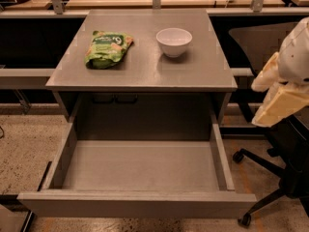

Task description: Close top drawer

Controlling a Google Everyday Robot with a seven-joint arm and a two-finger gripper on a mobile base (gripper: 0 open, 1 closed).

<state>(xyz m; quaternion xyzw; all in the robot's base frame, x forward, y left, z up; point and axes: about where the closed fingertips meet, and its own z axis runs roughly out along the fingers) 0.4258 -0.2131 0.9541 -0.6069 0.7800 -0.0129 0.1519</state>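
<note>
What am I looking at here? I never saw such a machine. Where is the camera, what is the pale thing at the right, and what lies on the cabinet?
This is a mobile robot with one arm. Its single camera looks down at a grey cabinet from the front. The pale shape at the right edge is the arm's tool, which hangs beside the cabinet, touching nothing. On top of the cabinet lie a green bag and a white bowl. The top drawer stands pulled out, not yet closed.
</note>
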